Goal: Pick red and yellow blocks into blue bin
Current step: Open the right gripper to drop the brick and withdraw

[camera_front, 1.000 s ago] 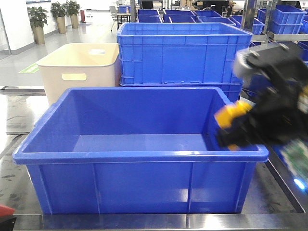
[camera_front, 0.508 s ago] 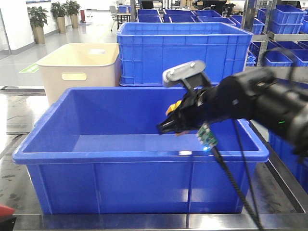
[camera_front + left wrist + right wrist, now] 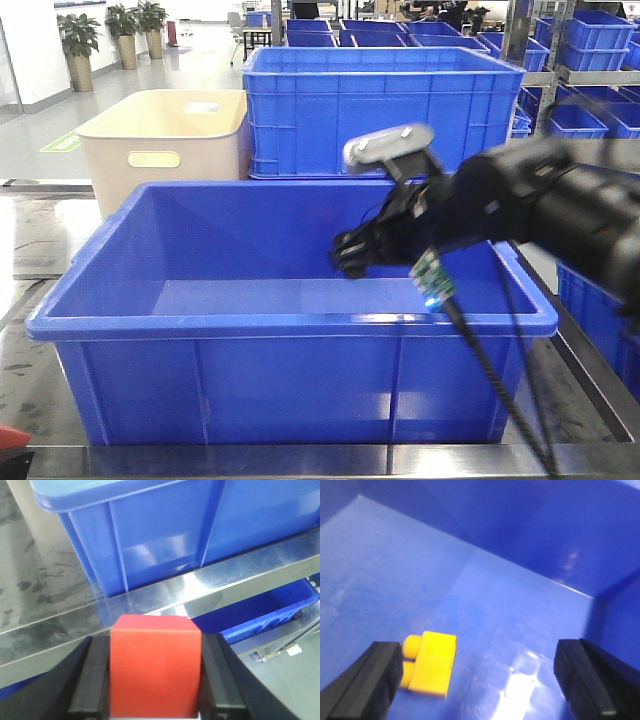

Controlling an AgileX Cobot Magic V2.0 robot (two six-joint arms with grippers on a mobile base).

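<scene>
So you're about halfway: the brick [image 3: 431,664] lies in the bin [image 3: 290,322] below your open right jaws, while your left jaws grip the cube [image 3: 155,672] outside it, not yet in.

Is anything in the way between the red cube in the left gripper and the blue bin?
Only the blue bin itself: the red cube, clamped in the left gripper, sits outside it, at the front left. The right gripper hangs open over the bin's right half.
</scene>
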